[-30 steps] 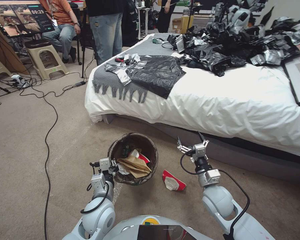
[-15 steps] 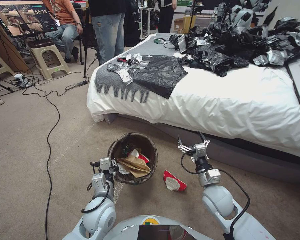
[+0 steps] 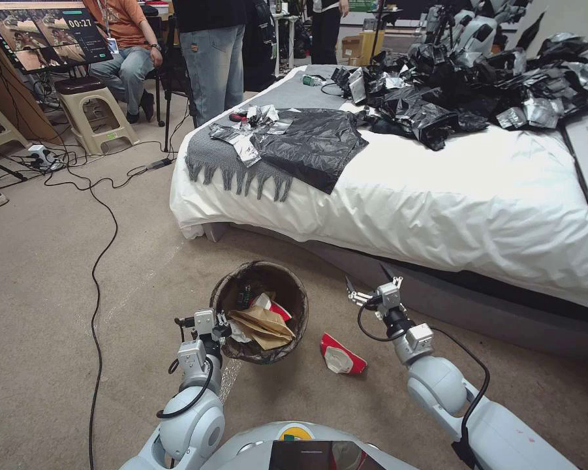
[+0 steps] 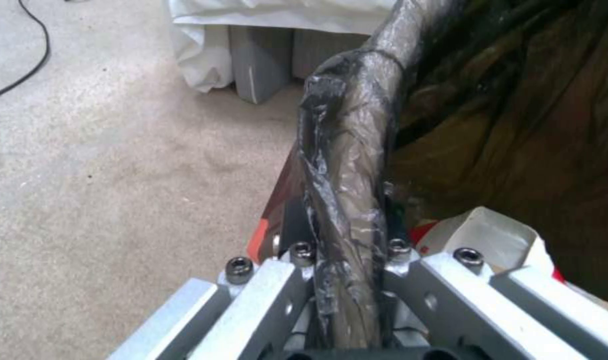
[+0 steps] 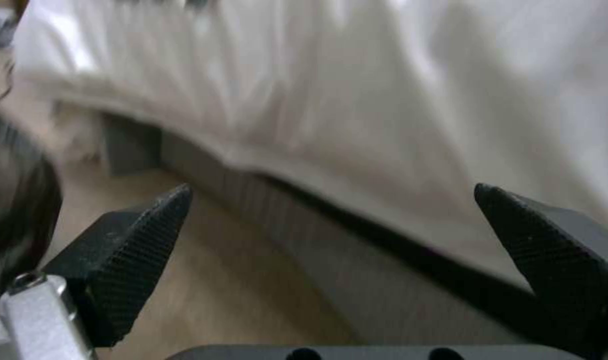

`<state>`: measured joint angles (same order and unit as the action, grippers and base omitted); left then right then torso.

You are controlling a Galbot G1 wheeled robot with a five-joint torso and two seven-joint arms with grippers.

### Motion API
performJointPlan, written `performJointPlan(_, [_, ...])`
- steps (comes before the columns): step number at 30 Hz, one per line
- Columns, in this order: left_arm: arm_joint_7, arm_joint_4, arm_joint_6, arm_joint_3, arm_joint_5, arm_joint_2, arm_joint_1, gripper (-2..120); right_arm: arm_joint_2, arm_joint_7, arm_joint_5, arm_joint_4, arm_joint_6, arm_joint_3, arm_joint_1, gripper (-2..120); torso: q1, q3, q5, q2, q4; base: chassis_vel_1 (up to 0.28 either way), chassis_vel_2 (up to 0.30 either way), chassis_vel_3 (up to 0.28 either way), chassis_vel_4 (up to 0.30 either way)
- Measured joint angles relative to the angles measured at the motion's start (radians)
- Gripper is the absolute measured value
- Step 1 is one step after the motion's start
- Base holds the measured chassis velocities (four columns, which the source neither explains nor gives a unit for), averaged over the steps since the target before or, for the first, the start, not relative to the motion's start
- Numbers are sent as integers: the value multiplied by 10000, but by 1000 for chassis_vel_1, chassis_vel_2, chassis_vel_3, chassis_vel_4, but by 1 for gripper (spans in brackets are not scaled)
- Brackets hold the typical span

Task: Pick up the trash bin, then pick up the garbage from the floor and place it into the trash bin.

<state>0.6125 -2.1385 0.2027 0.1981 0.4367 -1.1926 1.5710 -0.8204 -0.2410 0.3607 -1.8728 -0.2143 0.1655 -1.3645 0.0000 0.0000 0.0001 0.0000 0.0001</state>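
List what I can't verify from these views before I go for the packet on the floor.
- Trash bin: the brown paper bag on top hides what lies deeper inside, head view.
- Bin's outer wall and base: hidden under the liner and rim; the left gripper is clamped on that rim.
- Red-and-white packet: its print is too small to read.
- Right gripper: open; its wrist view is blurred, facing the bed.

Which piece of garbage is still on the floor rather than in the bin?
The red-and-white packet, lying on the carpet between the trash bin and the right claw; the brown paper bag is inside the bin.
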Motion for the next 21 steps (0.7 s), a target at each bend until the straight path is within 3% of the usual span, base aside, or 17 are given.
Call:
performJointPlan(6, [-1, 57, -5, -18, 3, 19, -38, 2, 668, 1322, 830, 1176, -333, -677, 397, 100, 0, 0, 1, 0, -2, 0, 0, 0, 0])
performJointPlan(11, [-3, 100, -6, -33, 4, 23, -64, 2, 713, 2138, 1034, 1785, -577, -888, 596, 100, 0, 0, 0, 0, -2, 0, 0, 0, 0])
performJointPlan(14, [-12, 182, -12, -52, -5, 8, -95, 2, 676, 3239, 1245, 2603, -907, -1218, 853, 100, 0, 0, -1, 0, -1, 0, 0, 0, 0])
performJointPlan(21, [-15, 198, -14, -58, -10, -7, -107, 2, 620, 3689, 1347, 2901, -984, -1353, 960, 100, 0, 0, -2, 0, -1, 0, 0, 0, 0])
